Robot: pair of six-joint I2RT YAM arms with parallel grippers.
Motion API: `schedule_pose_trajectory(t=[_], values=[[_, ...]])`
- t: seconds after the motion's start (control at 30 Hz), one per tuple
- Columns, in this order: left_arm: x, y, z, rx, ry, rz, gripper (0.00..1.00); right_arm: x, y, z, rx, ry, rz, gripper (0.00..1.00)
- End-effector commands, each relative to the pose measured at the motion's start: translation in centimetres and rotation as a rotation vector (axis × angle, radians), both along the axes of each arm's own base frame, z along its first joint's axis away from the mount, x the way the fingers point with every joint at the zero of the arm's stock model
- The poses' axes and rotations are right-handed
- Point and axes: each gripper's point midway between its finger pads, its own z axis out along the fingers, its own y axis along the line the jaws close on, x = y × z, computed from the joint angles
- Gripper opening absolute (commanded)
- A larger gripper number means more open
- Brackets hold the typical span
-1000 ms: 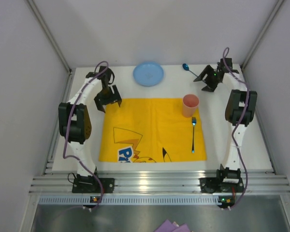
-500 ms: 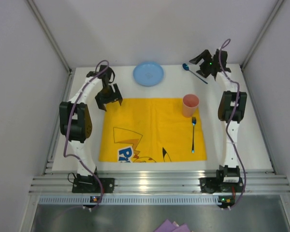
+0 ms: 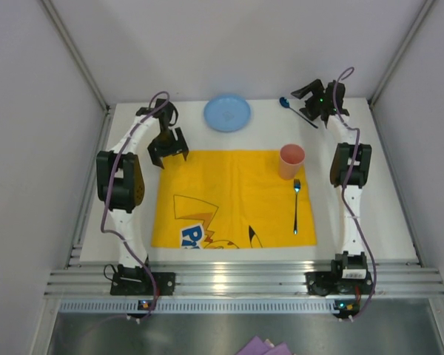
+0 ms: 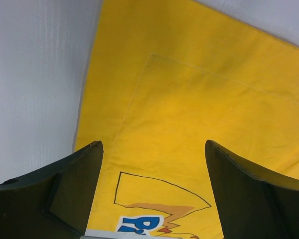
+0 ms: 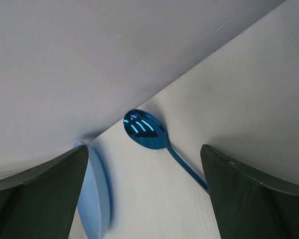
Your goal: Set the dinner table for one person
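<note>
The white dinner table [image 3: 381, 200] carries a yellow cartoon placemat [image 3: 233, 198]. A pink cup [image 3: 291, 161] and a blue fork [image 3: 296, 205] sit on the mat's right side. A light blue plate [image 3: 226, 112] lies at the back centre. A blue spoon [image 3: 296, 111] lies at the back right; its bowl [image 5: 145, 130] shows between my right fingers. My right gripper [image 3: 311, 100] is open over the spoon's handle. My left gripper [image 3: 167, 151] is open and empty above the mat's back left corner [image 4: 139, 64].
White walls close the table at the back and both sides. The plate's edge [image 5: 92, 199] shows at the left of the right wrist view. A metal rail [image 3: 237, 281] runs along the near edge.
My right gripper has swung from right of the spoon to the back wall, over the spoon's handle. My left gripper has hardly moved.
</note>
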Motion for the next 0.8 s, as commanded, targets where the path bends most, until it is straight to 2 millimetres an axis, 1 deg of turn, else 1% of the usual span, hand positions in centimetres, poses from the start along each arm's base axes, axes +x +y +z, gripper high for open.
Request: schedule_pose_trajectory(t=[0.0, 0.03, 0.07, 0.13, 0.2, 0.23, 0.27, 0.3, 0.33, 0.37, 0.4, 0.43, 0.47, 0.5, 0.57, 0.6, 0.7, 0.73, 0.77], values=[[0.1, 0.2, 0.6, 0.004, 0.006, 0.009, 0.88, -3.2, 2.3, -4.0, 0.007, 0.161, 0.111, 0.95], [0.0, 0.2, 0.5, 0.005, 0.009, 0.01, 0.88, -4.0, 2.7, -4.5, 0.011, 0.194, 0.134, 0.93], [0.0, 0.3, 0.6, 0.005, 0.005, 0.012, 0.88, -4.9, 3.5, -4.7, 0.017, 0.211, 0.18, 0.93], [-0.3, 0.3, 0.6, 0.006, 0.008, 0.012, 0.88, -6.5, 4.3, -5.7, 0.032, 0.277, 0.23, 0.93], [-0.5, 0.3, 0.8, 0.004, -0.001, 0.014, 0.88, -7.9, 5.4, -5.9, 0.05, 0.298, 0.314, 0.92], [-0.7, 0.3, 0.6, 0.004, 0.004, 0.015, 0.88, -9.6, 5.8, -6.8, 0.065, 0.379, 0.343, 0.91], [-0.7, 0.4, 0.7, 0.004, 0.001, 0.015, 0.88, -11.1, 6.7, -6.8, 0.089, 0.4, 0.423, 0.89], [-0.9, 0.4, 0.9, 0.004, -0.002, 0.014, 0.88, -12.5, 7.0, -7.2, 0.102, 0.442, 0.462, 0.88], [-1.0, 0.4, 0.9, 0.004, -0.001, 0.012, 0.88, -15.4, 7.3, -7.9, 0.117, 0.56, 0.496, 0.88], [-1.1, 0.5, 1.2, 0.006, -0.007, 0.013, 0.88, -16.9, 7.1, -8.2, 0.064, 0.554, 0.57, 0.88], [-1.2, 0.5, 1.4, 0.006, -0.012, 0.013, 0.88, -18.6, 6.8, -8.2, 0.041, 0.598, 0.591, 0.88], [-1.5, 0.5, 1.1, 0.005, -0.005, 0.013, 0.88, -19.8, 6.6, -8.3, 0.051, 0.642, 0.593, 0.86], [-1.4, 0.4, 1.4, -0.003, -0.02, 0.013, 0.88, -20.2, 7.0, -7.5, 0.099, 0.636, 0.607, 0.86], [-1.5, 0.4, 1.4, -0.007, -0.021, 0.008, 0.88, -19.8, 7.2, -6.1, 0.109, 0.606, 0.612, 0.86], [-1.5, 0.1, 1.4, -0.017, -0.021, 0.003, 0.88, -18.5, 7.9, -3.8, 0.122, 0.534, 0.618, 0.87], [-1.5, 0.0, 1.5, -0.025, -0.024, -0.004, 0.88, -17.8, 7.9, -2.0, 0.113, 0.49, 0.615, 0.88], [-1.1, -0.3, 1.9, -0.038, -0.04, -0.017, 0.88, -17.6, 7.8, 0.3, 0.089, 0.453, 0.606, 0.89], [-1.0, -0.3, 2.0, -0.04, -0.046, -0.019, 0.88, -17.7, 7.6, 0.8, 0.057, 0.438, 0.614, 0.9], [-0.9, -0.4, 2.2, -0.042, -0.055, -0.024, 0.88, -17.5, 6.9, 0.7, 0.001, 0.433, 0.594, 0.91]])
